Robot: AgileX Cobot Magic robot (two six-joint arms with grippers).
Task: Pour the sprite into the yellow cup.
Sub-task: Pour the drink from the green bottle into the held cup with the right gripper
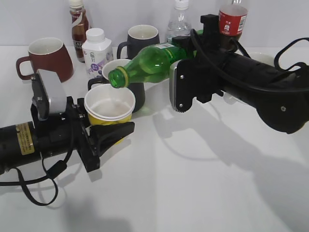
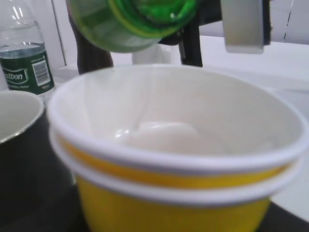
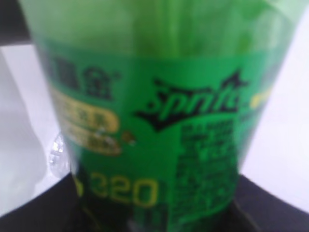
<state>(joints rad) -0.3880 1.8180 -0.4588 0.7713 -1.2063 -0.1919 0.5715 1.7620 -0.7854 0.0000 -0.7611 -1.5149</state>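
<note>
My right gripper (image 1: 186, 58) is shut on the sprite (image 1: 149, 60), a green bottle held tipped almost level, its open mouth pointing left just above the far rim of the yellow cup (image 1: 110, 107). Its label fills the right wrist view (image 3: 154, 125). My left gripper (image 1: 113, 133) is shut on the yellow cup and holds it upright above the table. In the left wrist view the yellow cup (image 2: 169, 193) shows a white inside with a little clear liquid, and the sprite's mouth (image 2: 133, 21) hangs over its far rim.
A dark grey mug (image 1: 133, 89) stands right behind the cup. Further back are a brown-red mug (image 1: 48, 58), a white small bottle (image 1: 96, 50), a brown drink bottle (image 1: 78, 24), another dark mug (image 1: 142, 41), a clear water bottle (image 1: 179, 21) and a cola bottle (image 1: 232, 19).
</note>
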